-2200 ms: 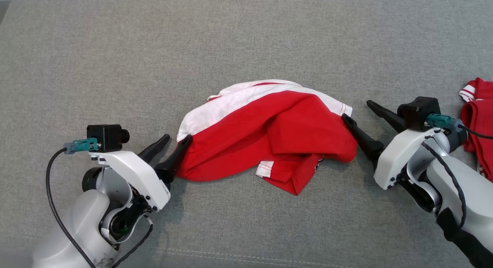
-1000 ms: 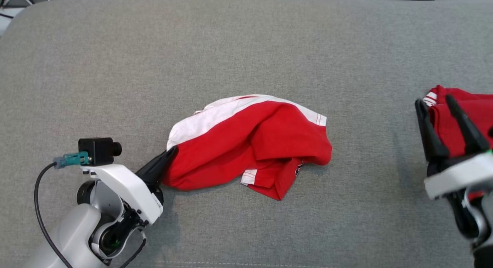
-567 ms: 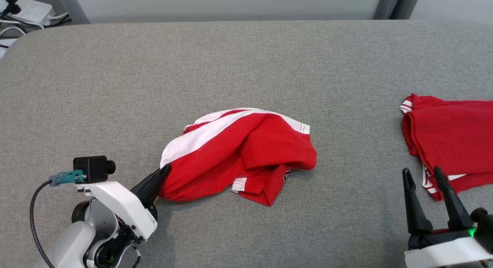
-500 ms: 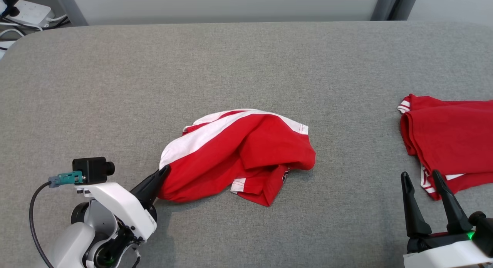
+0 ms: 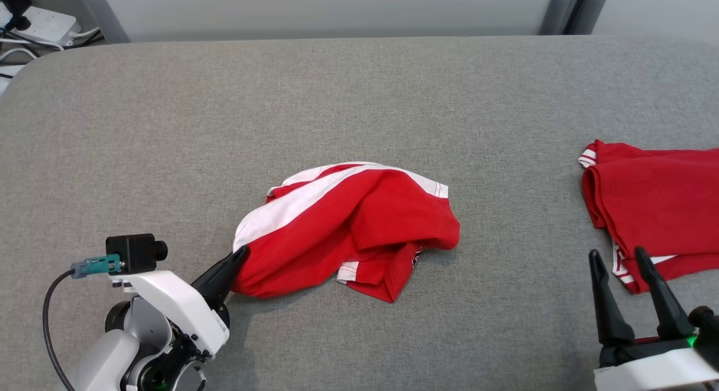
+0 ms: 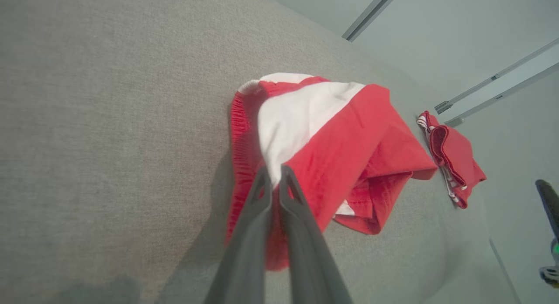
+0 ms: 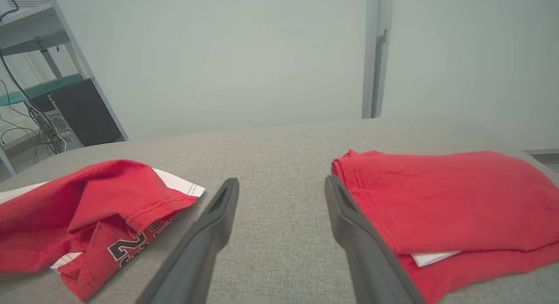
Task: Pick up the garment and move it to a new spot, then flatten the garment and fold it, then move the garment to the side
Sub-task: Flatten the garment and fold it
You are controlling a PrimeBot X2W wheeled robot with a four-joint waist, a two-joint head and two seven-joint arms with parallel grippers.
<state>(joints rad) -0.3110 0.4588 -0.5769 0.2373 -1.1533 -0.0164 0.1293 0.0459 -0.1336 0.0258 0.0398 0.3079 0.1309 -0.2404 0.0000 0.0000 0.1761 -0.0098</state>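
Note:
The garment [image 5: 348,233] is a crumpled red and white pair of shorts lying mid-surface, also seen in the left wrist view [image 6: 349,133] and the right wrist view [image 7: 87,195]. My left gripper [image 5: 241,251] is shut on the garment's left edge, fingers pressed together over the cloth [image 6: 273,171]. At the lower right my right gripper [image 5: 617,255] stands open and holds nothing, well apart from the garment. Between its spread fingers [image 7: 281,186] lies bare grey fabric.
A second red garment [image 5: 657,200], folded flat, lies at the right edge just beyond my right gripper [image 7: 445,195]. The grey upholstered surface [image 5: 359,99] ends at a far edge, with a power strip and cables [image 5: 39,23] beyond its left corner.
My left gripper closed on the garment's left edge. The right gripper left its right edge and drew back to the lower right. The camera tilted up; over the last half second little moves.

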